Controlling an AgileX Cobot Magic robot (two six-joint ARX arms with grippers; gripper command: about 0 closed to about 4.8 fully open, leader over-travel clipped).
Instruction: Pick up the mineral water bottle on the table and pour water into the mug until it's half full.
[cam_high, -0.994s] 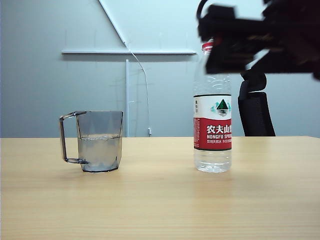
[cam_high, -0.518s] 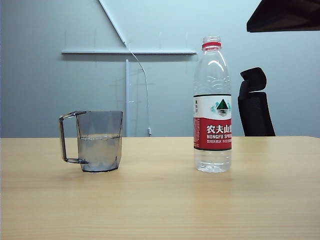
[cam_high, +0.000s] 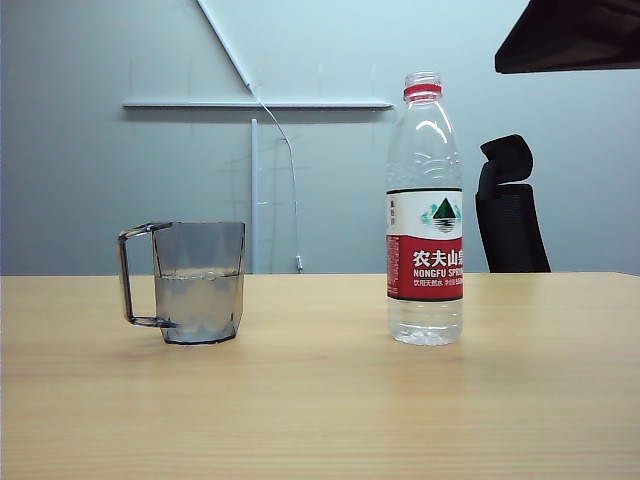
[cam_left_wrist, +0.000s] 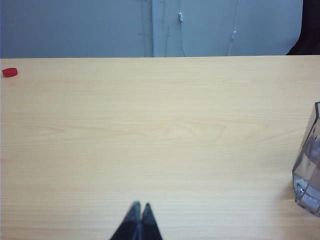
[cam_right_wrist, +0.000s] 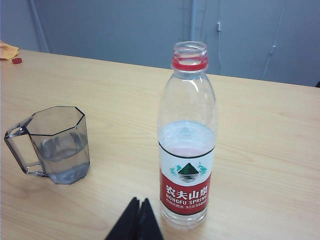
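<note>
1. Since a second earlier, when my right arm hung dark and blurred across the neck of the mineral water bottle (cam_high: 425, 215) in the exterior view, that arm had lifted away, leaving only a dark slab at the upper right corner; bottle and mug had not shifted
2. My right gripper (cam_right_wrist: 138, 216) sat above the table (cam_high: 320, 400), looking down on the bottle from just beside it, its two black fingertips pressed together with nothing between them
3. My left gripper (cam_left_wrist: 139, 217) hovered low over bare wood, its fingertips likewise closed tight and holding nothing
4. The bottle stood upright on the table, uncapped, its red neck ring bare and its red-and-white label facing the exterior camera; water (cam_right_wrist: 186, 137) showed inside it around the top of the label
5. The mug (cam_high: 198, 283) stood upright on the table, well apart from the bottle, handle pointing away from it, with water (cam_high: 200, 305) up to roughly half its height
6. In the left wrist view only one faceted edge of the mug showed at the border, off to the side of my left gripper
7. A small red cap (cam_left_wrist: 9, 72) lay near the far edge of the table
8. A black chair (cam_high: 512, 210) stood behind the table, past the bottle
</note>
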